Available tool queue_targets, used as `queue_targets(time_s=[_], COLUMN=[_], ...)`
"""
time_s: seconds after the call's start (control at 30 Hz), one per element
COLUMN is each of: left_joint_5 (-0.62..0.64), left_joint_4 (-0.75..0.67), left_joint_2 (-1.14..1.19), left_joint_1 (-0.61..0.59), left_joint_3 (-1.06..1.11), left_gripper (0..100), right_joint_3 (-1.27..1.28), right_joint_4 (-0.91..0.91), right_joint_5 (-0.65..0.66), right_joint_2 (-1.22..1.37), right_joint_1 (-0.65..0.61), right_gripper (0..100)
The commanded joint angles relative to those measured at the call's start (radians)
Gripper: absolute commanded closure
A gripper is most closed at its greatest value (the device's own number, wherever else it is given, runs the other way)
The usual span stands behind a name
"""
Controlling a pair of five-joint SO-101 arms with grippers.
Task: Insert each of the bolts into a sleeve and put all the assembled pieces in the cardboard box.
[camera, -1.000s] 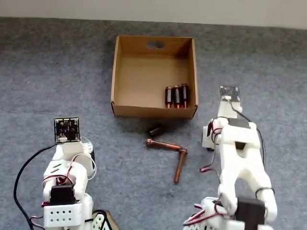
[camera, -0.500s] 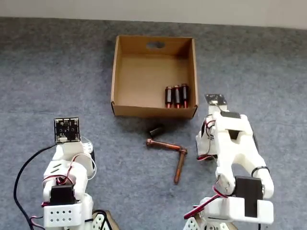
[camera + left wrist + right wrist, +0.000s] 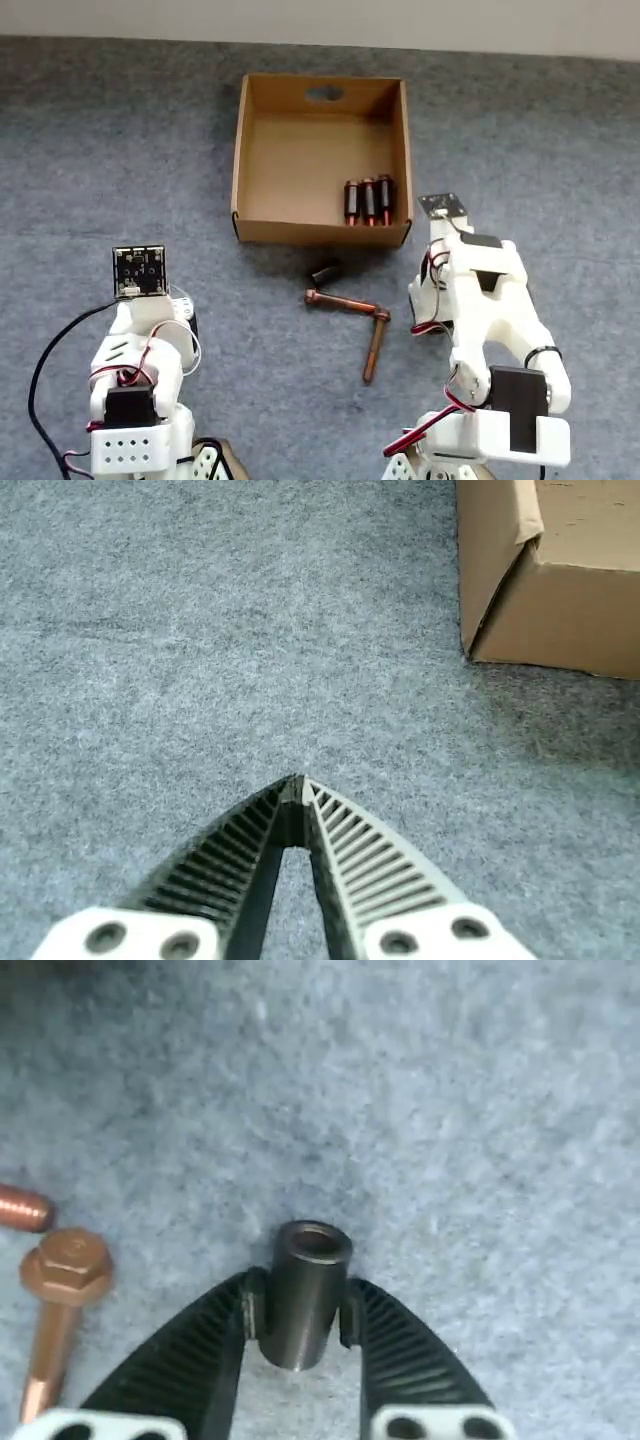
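I saw the right gripper (image 3: 298,1304) with a short dark sleeve (image 3: 303,1265) between its part-open jaws, one finger on each side. The sleeve's open end pointed away from the wrist, over the grey carpet (image 3: 480,1110). Close beside it in that wrist view lay a copper bolt (image 3: 58,1295) with its hex head towards the sleeve, and the rounded tip of a second bolt (image 3: 20,1208) showed near that head.

From the high camera, the right arm (image 3: 490,320) stood in the lower right of the frame. The two bolts lay just left of it in the lower middle, one (image 3: 345,301) nearly level, the other (image 3: 376,346) running down from it. They met at an angle. A loose sleeve (image 3: 323,273) sat just above them, near the front wall of the cardboard box (image 3: 238,160) in the upper middle. Three assembled pieces (image 3: 368,202) lay side by side in the box's lower right corner.

The left arm (image 3: 135,380) sat in the lower left, well apart from the parts. The left gripper (image 3: 293,792) had its jaws pressed together over bare carpet and held nothing, with a corner of the box (image 3: 540,600) beyond it.
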Motion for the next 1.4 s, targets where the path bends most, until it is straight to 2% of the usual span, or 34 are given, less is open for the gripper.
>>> queue_targets(time_s=[0.0, 0.1, 0.2, 0.3, 0.43, 0.57, 0.7, 0.83, 0.93, 1.07, 1.17, 1.37], left_joint_5=[-0.006, -0.006, -0.006, -0.006, -0.006, -0.009, -0.121, -0.155, -0.158, -0.308, -0.376, -0.387], left_joint_4=[0.002, 0.002, 0.002, 0.002, 0.002, 0.035, 0.044, 0.17, 0.215, 0.213, 0.213, 0.238], left_joint_2=[-0.013, -0.013, -0.013, -0.013, -0.013, -0.019, -0.019, -0.021, -0.019, -0.015, -0.015, -0.012], left_joint_1=[0.01, 0.01, 0.01, 0.01, 0.01, 0.016, 0.016, 0.047, 0.05, 0.051, 0.05, 0.05], left_joint_3=[0.016, 0.016, 0.016, 0.016, 0.016, 0.016, 0.015, -0.056, -0.093, -0.11, -0.159, -0.453], left_gripper=[99, 99, 99, 99, 99, 99, 99, 99, 99, 99, 99, 99], right_joint_3=[0.001, 0.018, 0.022, 0.004, 0.002, 0.148, 0.371, 0.576, 0.679, 0.76, 0.805, 0.839], right_joint_4=[-0.044, -0.044, -0.022, 0.087, 0.142, 0.09, -0.027, -0.137, -0.156, -0.153, -0.151, -0.15], right_joint_5=[0.008, 0.009, 0.011, 0.009, 0.005, -0.038, -0.158, -0.232, -0.242, -0.242, -0.242, -0.242], right_joint_2=[-0.001, -0.007, -0.01, -0.059, -0.318, -0.636, -0.915, -1.132, -1.254, -1.38, -1.451, -1.531], right_joint_1=[-0.013, -0.007, -0.007, -0.007, -0.007, -0.033, -0.082, -0.125, -0.125, -0.124, -0.122, -0.122], right_gripper=[87.8, 98.8, 99.5, 99.2, 99.2, 99.2, 99.2, 99.2, 99.2, 99.2, 99.2, 99.2])
